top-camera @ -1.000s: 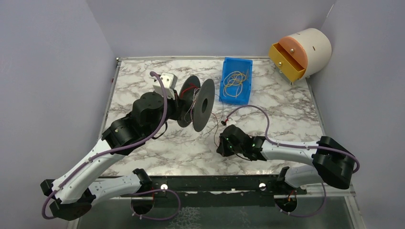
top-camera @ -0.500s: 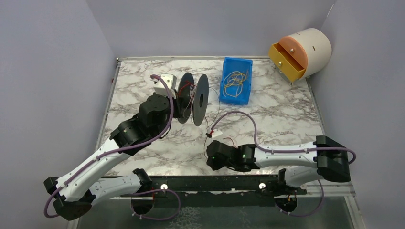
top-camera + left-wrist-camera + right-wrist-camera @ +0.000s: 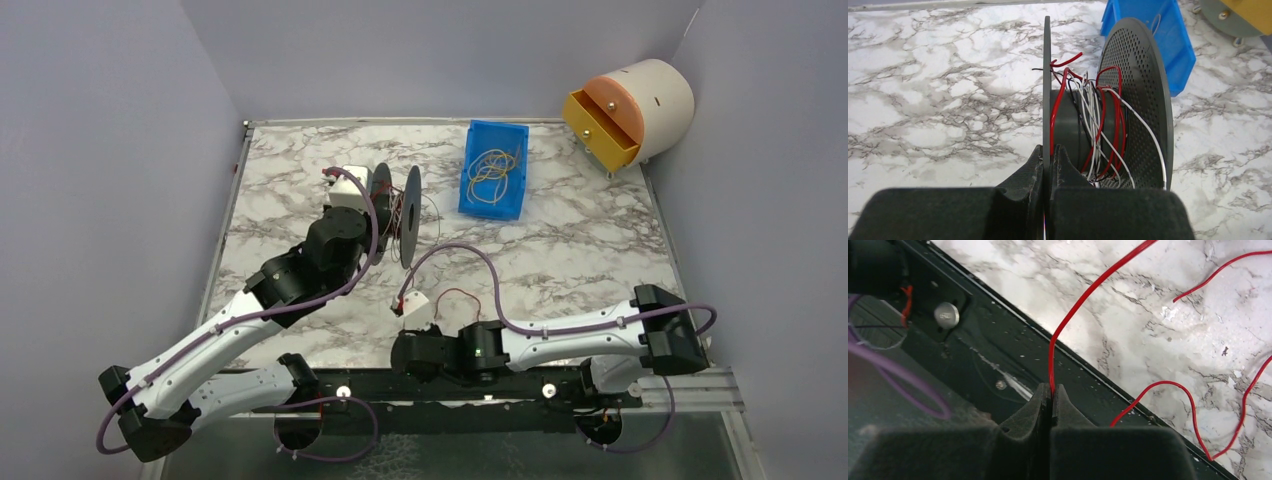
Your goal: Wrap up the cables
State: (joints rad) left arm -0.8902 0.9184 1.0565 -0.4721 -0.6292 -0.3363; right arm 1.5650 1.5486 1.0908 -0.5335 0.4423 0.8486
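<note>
A dark grey spool is held in the air above the marble table. My left gripper is shut on the spool's near flange. Red, white and dark cables are wound loosely round the hub. In the top view the left gripper sits just left of the spool. My right gripper is shut on a thin red cable that runs up over the table. In the top view the right gripper is at the table's front edge. A loose red strand loops beside it.
A blue bin holding yellowish bands stands at the back, also seen in the left wrist view. A round cabinet with a yellow drawer is at the back right. A black rail runs along the front edge.
My right gripper has moved left and toward the front edge, drawing the red cable with it. My left gripper has turned the spool so that it now shows more edge-on and lowered it slightly.
</note>
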